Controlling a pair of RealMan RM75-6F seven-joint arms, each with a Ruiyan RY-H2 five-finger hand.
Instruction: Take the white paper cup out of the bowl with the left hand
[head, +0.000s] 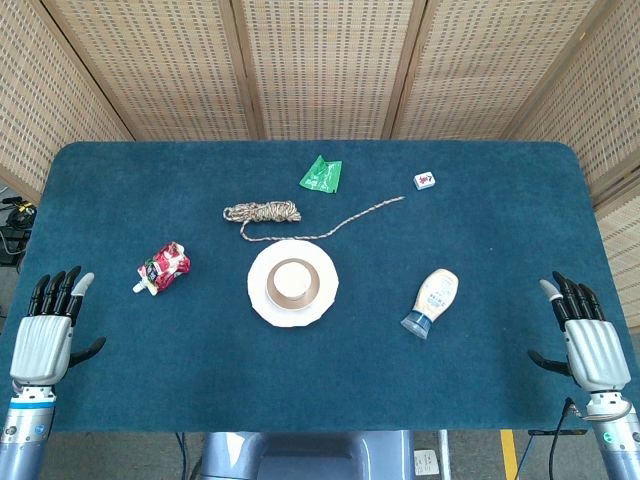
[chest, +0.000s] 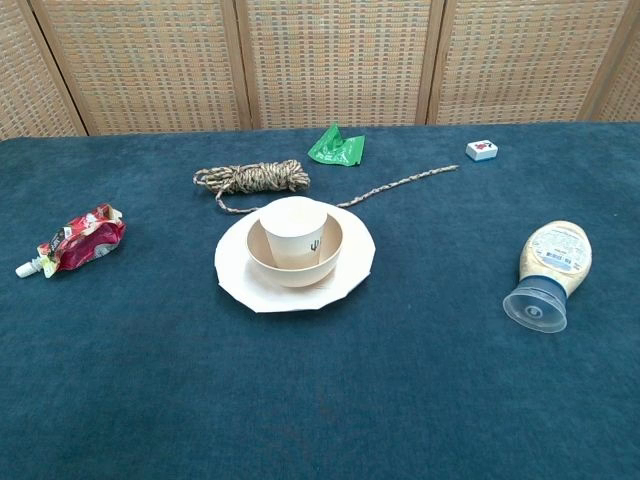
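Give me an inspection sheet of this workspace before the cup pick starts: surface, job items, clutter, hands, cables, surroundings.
Surface: table covered in dark blue cloth.
Job's things: white paper cup stands upright in the bowl; the bowl sits on a white plate near the table's middle.
Clutter: red pouch at left; coiled rope behind the plate, its loose end trailing right; green wrapper and small white tile at the back; squeeze bottle lying at right.
Hands: left hand and right hand at the table's near corners, fingers apart, holding nothing.
Cables: dark cable below the right wrist.
Surroundings: woven panel screens behind the table.
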